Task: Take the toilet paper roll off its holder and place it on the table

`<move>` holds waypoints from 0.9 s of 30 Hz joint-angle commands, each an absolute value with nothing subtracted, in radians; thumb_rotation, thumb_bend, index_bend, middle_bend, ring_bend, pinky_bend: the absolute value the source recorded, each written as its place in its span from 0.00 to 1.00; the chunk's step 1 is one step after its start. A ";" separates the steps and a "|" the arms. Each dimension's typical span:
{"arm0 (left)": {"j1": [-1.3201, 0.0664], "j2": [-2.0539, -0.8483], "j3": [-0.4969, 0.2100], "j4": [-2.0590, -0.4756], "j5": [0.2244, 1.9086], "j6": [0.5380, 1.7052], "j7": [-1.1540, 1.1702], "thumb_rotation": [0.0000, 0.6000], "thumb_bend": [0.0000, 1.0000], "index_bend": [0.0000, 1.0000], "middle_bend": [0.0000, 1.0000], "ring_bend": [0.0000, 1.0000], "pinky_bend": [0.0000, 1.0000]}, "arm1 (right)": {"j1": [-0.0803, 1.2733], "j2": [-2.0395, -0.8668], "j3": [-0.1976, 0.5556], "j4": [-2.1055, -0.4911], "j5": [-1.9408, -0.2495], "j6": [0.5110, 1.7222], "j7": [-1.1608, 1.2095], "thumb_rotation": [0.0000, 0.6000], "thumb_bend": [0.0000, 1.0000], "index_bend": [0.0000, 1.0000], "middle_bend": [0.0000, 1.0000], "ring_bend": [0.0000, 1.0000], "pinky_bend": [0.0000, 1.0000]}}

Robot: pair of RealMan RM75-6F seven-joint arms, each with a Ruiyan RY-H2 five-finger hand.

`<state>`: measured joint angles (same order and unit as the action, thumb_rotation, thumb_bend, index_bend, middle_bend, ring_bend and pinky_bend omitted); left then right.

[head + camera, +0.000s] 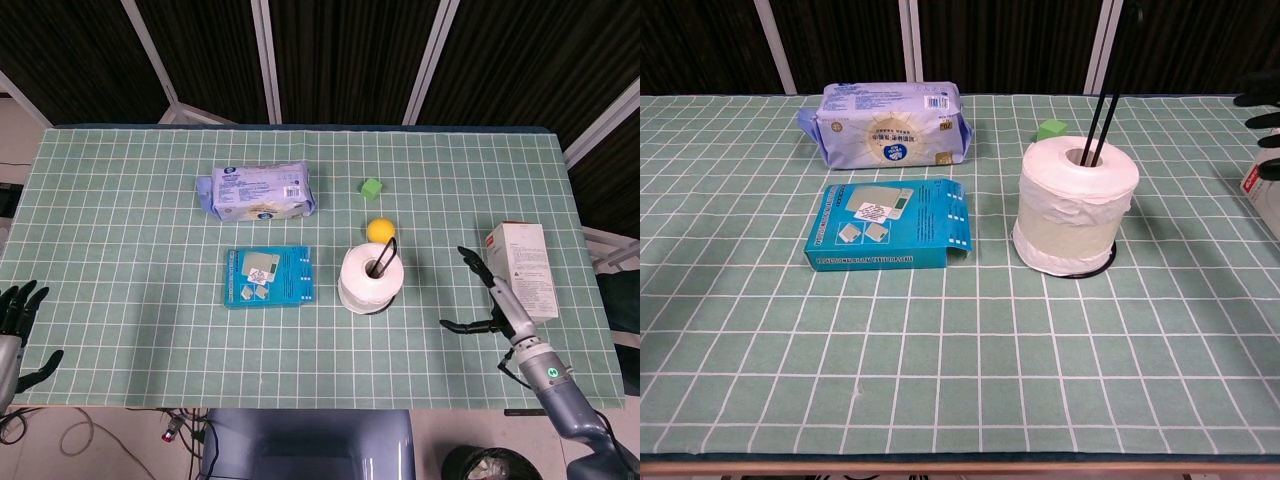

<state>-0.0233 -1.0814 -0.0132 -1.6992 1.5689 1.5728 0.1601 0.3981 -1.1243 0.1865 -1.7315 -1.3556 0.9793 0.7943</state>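
Over the table's right side, your right hand (492, 300) hangs with fingers spread and holding nothing, just beside the white carton (524, 270) that lies near the right edge. Between that hand and the toilet paper roll (371, 277) you have a bare stretch of green checked cloth. The roll stands upright on its holder (1102, 95), whose thin black loop rises through the core, near the middle of the table (120, 250). A small orange ball (379, 229) sits just behind the roll, and a green cube (372, 187) lies farther back. Left of the roll, with a narrow gap, lies the flat blue box (267, 276); the wipes pack (255, 191) lies behind it. Your left hand (17, 335) sits at the near left corner, over the table, fingers apart and holding nothing, well apart from everything.
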 commanded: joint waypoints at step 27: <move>-0.030 -1.086 -0.024 -1.696 1.546 1.559 0.159 1.00 0.22 0.06 0.00 0.00 0.00 | 0.537 -1.539 0.229 -1.394 -1.161 0.888 0.553 1.00 0.00 0.00 0.00 0.00 0.00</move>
